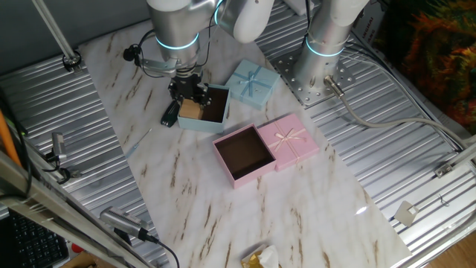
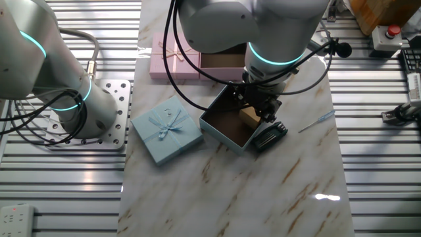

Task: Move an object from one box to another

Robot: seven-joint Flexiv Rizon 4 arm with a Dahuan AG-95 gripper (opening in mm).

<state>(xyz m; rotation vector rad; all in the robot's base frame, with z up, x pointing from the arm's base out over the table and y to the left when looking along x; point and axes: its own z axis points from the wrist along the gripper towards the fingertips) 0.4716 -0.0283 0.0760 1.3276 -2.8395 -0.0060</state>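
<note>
Fingers (image 2: 258, 109) of mine reach down inside the light blue box tray (image 2: 217, 125), closed around the small wooden cube (image 2: 249, 116) at its side nearest the flat black item (image 2: 270, 135). Beyond the blue tray sits the pink box tray (image 1: 227, 160).

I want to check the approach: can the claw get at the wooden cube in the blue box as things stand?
Probably yes: the claw is directly over the wooden cube in the open light blue box, whose lid lies aside.
</note>
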